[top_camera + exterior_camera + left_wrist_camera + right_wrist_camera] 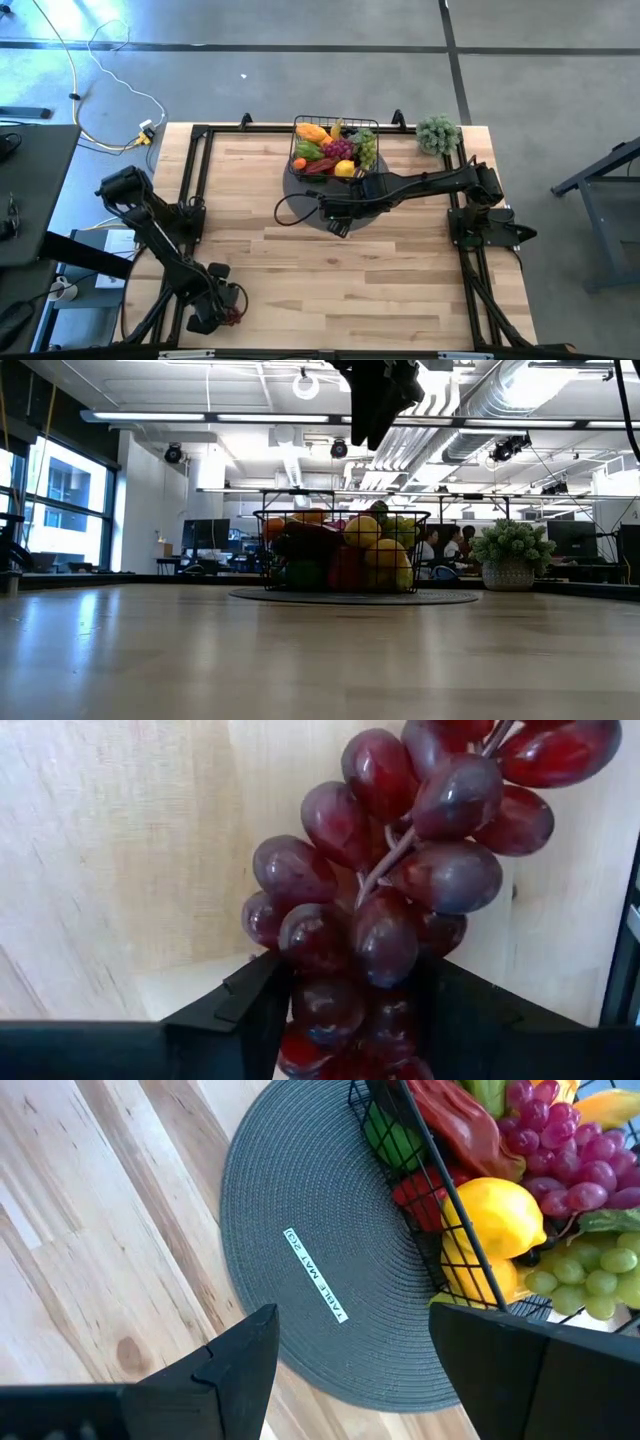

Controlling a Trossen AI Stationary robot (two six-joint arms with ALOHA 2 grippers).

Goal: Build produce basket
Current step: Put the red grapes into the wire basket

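High view: I see the basket (336, 148) full of produce (330, 150), just beyond my right fingers (338, 222) over the grey mat (300, 185); left fingers (205, 322) at the near desk (330, 280) edge.
Left wrist: pinching a dark red grape bunch (400, 900).
Right wrist: fingers (350, 1350) spread, empty, basket (420, 1170) just ahead.

Red grape bunch (400, 890) — top cut off by frame edge.
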